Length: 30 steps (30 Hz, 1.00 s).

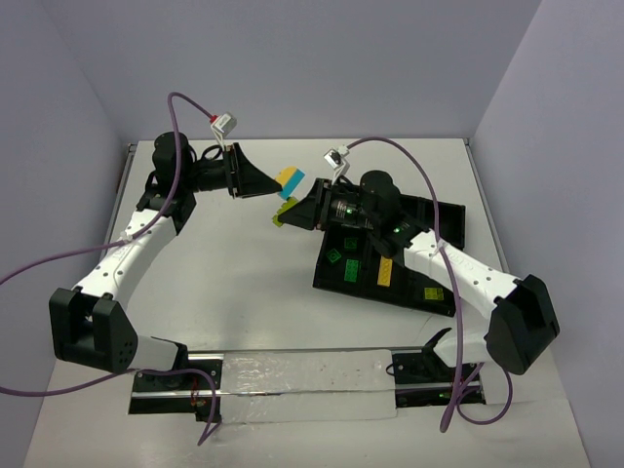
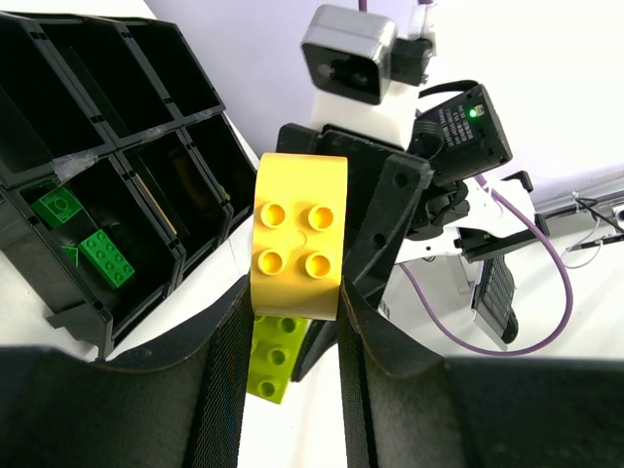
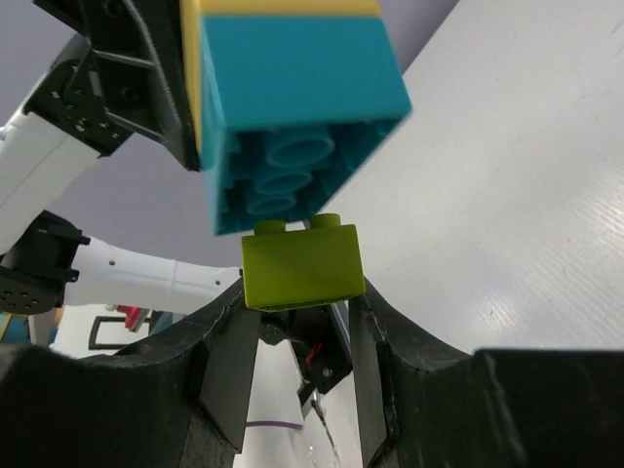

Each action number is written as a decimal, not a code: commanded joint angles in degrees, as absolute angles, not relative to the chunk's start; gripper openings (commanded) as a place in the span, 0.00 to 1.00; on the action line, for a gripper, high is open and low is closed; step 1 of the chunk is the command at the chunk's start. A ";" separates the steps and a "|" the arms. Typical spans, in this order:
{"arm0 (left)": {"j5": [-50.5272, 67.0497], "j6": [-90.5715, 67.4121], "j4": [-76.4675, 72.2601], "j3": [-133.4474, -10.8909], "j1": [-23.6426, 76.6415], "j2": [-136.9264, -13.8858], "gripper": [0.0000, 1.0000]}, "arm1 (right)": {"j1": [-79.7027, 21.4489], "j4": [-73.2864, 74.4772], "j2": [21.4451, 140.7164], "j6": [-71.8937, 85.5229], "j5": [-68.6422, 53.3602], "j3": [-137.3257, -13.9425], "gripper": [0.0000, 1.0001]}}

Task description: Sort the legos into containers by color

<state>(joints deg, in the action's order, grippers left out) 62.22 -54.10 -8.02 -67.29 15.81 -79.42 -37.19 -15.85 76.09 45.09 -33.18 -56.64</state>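
White worktop [image 1: 244, 292] sits beneath bricks [image 1: 289, 183] held aloft, upper centre. Left jaws grip yellow [image 2: 299, 237] with blue [image 3: 292, 107] attached; right jaws clamp lime [image 3: 302, 265] under blue. Likely best: carry lime to the tray [image 1: 448, 210].

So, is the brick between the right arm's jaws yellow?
No, the right wrist view shows a lime brick clamped between those jaws, just under a light blue brick.
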 commanded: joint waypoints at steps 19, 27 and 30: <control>61.38 -51.68 -4.75 -70.61 16.00 -78.75 0.00 | -30.93 14.22 58.17 29.80 -10.91 -48.83 0.00; 61.02 -53.11 -6.83 -69.32 16.00 -78.25 0.00 | -21.59 21.85 51.98 30.71 -11.38 -42.73 0.00; 60.63 -53.59 -7.63 -68.75 16.00 -78.12 0.00 | -20.80 23.88 50.68 31.74 -9.93 -40.68 0.00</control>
<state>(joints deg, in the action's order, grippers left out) 61.28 -52.98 -4.55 -67.66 15.81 -79.42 -21.65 19.72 52.93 31.65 -12.24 -42.40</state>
